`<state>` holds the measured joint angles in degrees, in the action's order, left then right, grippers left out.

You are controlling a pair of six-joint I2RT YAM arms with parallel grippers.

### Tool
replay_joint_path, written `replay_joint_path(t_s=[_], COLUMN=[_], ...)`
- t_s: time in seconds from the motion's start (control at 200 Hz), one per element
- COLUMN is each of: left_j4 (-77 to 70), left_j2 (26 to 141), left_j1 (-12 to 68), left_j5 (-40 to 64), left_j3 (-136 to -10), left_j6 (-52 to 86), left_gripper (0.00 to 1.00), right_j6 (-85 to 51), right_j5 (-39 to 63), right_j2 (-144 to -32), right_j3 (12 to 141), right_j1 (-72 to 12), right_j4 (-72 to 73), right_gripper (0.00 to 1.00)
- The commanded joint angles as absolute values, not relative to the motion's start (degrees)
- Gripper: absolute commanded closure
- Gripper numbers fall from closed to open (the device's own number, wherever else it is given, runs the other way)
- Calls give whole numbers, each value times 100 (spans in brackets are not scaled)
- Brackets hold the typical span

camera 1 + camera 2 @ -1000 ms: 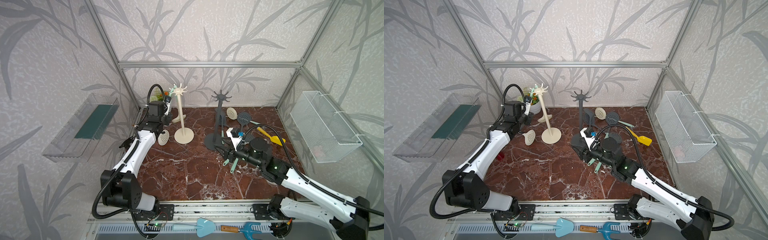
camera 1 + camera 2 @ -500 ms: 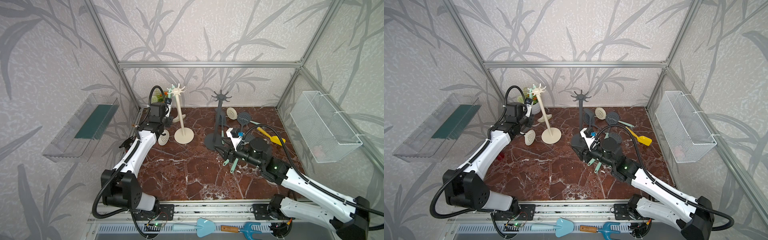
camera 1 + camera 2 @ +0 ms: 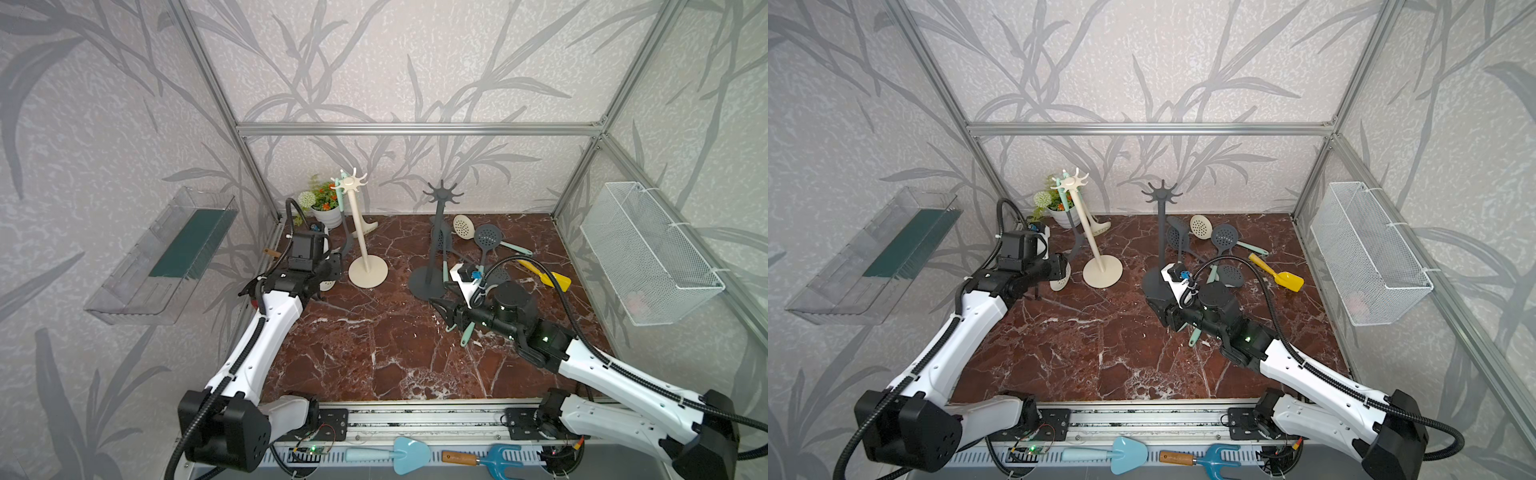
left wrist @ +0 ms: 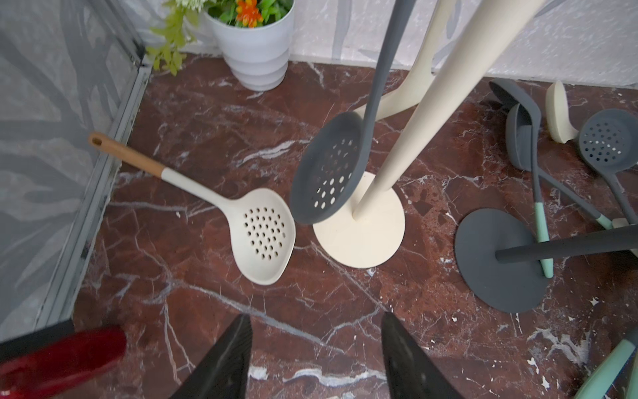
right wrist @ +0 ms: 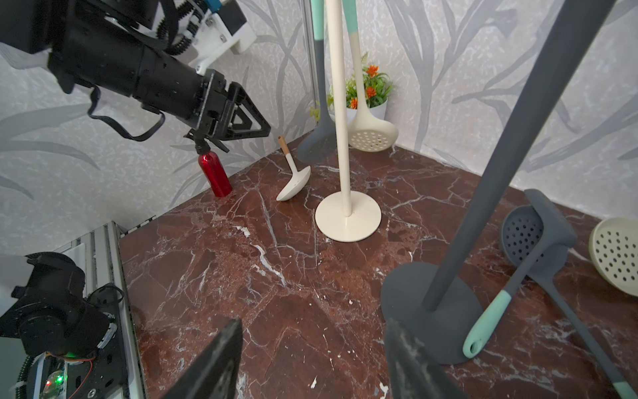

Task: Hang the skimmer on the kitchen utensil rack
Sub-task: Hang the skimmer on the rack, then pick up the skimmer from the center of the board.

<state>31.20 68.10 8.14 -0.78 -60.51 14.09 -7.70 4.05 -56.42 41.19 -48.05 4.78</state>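
1. Since a second ago, the left arm (image 3: 270, 324) has dropped and drawn back from the crown of the cream rack (image 3: 360, 232). The left jaws were clenched up by the hooks then and are now released. The right arm (image 3: 602, 365) has barely shifted, and the right jaws are slightly wider.
2. Left jaws: parted, nothing between them, well above the table (image 4: 207, 293), facing the rack's round base.
3. Grey skimmer (image 4: 328, 169): hangs on the cream rack, ahead of the left jaws and well apart from them. Its perforated head is clear of the table, just beside the pole, over the edge of the base. Its mint handle end sits up at the crown in both top views. The seating on the prong is too small to make out.
4. Between the left jaws and the base, a cream skimmer with a wooden handle (image 4: 262, 235) lies flat, its bowl just beside the base rim.
5. A red bottle (image 5: 215, 172) stands by the wall, to the left of the left jaws. The flower pot (image 4: 255, 51) is in the corner behind the rack.
6. A second cream skimmer (image 5: 371, 134) hangs on the far side of the same pole.
7. Right jaws: parted, empty, over the table near the grey rack (image 5: 511, 172).
8. A mint-handled utensil (image 5: 483, 328) lies across the grey rack's base. More skimmers lie behind that rack, with a yellow scoop (image 3: 544, 276) further right.
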Motion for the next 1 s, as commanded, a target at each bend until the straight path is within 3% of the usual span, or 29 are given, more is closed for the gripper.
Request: replay_joint_path(t_s=[0.0,0.215,0.515,0.66,0.995], left_j4=[3518,3824,4141,4096,4452], left_j2=[6572,6605,7516,8229,10439], left_j1=[818,747,202,-16,-665], left_j5=[-607,-842,-783,-934,-755], left_j3=[-5673,-5627,-6234,-6621,-8252], left_j6=[2513,3150,3980,4131,4202], left_gripper=[43,44,47,53,54], right_j6=[-905,-899,-806,-771,-381], right_j5=[334,338,393,536,1126], right_j2=[-5559,-5581,-5633,-5716,-5971], right_j3=[3959,3810,3716,3652,3636], right_j1=[-4825,-4824,-4825,-4825,-4823], right_j4=[589,616,609,711,914], right_gripper=[34,34,35,35,36])
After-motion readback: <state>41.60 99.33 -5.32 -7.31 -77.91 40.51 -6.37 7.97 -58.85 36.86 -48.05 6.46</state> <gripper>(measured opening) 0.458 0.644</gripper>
